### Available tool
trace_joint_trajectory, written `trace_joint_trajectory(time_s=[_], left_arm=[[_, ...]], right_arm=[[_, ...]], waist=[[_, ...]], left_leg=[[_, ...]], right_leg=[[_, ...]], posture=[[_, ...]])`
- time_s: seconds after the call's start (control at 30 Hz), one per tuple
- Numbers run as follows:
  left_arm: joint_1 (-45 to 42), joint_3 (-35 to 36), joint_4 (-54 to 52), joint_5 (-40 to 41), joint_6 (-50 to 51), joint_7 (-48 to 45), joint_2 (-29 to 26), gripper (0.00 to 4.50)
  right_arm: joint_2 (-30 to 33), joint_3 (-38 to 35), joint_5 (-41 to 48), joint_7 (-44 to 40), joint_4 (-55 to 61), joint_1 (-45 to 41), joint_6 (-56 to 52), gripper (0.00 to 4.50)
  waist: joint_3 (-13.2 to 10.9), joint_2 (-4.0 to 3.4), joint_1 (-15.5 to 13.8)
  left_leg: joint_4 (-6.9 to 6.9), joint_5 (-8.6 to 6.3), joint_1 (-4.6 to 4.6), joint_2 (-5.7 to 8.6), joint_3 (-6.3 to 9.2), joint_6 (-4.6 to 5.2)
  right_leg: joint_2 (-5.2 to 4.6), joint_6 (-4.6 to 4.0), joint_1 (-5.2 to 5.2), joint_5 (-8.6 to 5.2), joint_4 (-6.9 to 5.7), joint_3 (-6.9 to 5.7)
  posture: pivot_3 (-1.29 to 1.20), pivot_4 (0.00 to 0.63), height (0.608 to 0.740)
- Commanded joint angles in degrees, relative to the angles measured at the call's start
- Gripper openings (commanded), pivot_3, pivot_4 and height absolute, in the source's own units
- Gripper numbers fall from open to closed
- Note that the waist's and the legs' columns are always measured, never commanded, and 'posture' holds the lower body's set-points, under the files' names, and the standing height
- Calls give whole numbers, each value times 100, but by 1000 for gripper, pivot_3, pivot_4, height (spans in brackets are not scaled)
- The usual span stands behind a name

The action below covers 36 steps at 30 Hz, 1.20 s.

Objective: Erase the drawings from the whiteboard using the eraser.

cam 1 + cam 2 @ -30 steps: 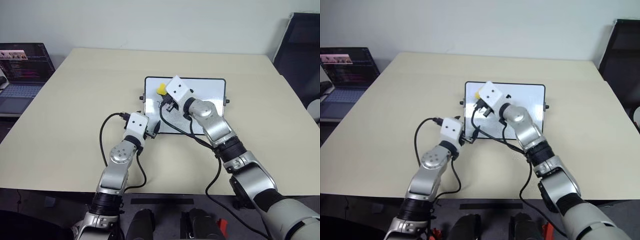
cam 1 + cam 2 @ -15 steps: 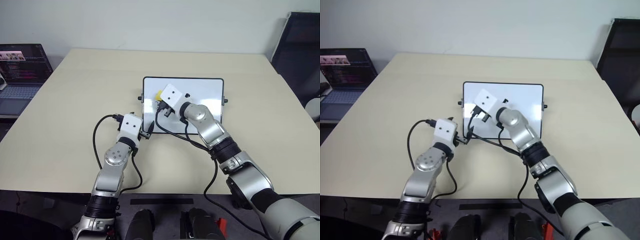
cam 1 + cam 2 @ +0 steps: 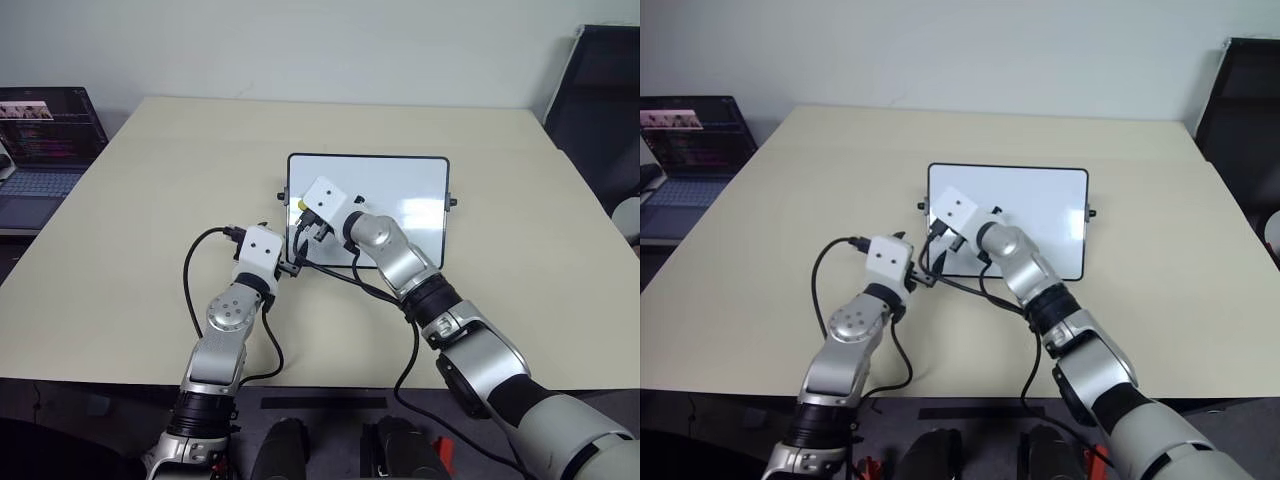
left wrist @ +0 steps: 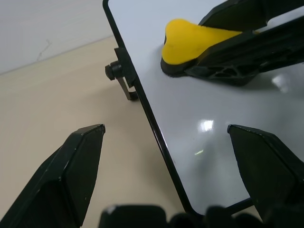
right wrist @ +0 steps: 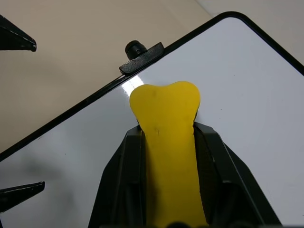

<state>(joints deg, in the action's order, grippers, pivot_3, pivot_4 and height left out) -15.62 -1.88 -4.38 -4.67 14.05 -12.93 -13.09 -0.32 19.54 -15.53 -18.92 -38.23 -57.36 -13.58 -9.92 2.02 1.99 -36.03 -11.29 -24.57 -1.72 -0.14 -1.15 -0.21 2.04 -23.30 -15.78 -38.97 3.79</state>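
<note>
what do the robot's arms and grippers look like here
Both arms are silver-grey metal with rounded joints and black bands. Each wrist carries a white box with small dark dots, and loose black cables loop from them. The left gripper and right gripper each have two black, angular plastic fingers.

Office or lab: beige table (image 3: 150,200), open laptop (image 3: 45,140) showing code, dark chair (image 3: 605,110).

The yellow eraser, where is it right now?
The eraser is clamped in the right gripper, pressed on the whiteboard near its left edge, beside the small black knob; the open left gripper straddles that edge nearby.
</note>
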Motion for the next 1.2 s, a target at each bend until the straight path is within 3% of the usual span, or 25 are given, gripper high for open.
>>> trace_joint_trajectory(time_s=[0.03,0.47,0.93,1.2], left_arm=[[7,1,-328,2,7,66,22,4500],[-176,-44,-176,5,9,36,66,4500],[-20,-3,-307,-8,79,60,41,4500],[-145,-44,-170,-4,34,56,92,4500]], right_arm=[[96,42,-110,0,169,85,-19,1037],[241,-374,-78,682,-554,-506,466,1037],[510,475,-472,-402,976,1009,-411,1037],[580,198,-421,-131,827,626,-362,1037]], waist=[[0,0,2],[0,0,-6],[4,2,-3],[3,2,-15]], left_leg=[[0,0,0,0,0,0],[-3,1,1,1,-1,0],[-5,2,20,0,-2,1],[-5,5,21,1,-1,3]], right_leg=[[0,0,0,0,0,0],[0,0,3,0,1,-1],[1,1,18,0,-3,4],[1,1,19,0,-3,3]], posture=[[0,150,740],[0,150,740],[0,150,740],[0,150,740]])
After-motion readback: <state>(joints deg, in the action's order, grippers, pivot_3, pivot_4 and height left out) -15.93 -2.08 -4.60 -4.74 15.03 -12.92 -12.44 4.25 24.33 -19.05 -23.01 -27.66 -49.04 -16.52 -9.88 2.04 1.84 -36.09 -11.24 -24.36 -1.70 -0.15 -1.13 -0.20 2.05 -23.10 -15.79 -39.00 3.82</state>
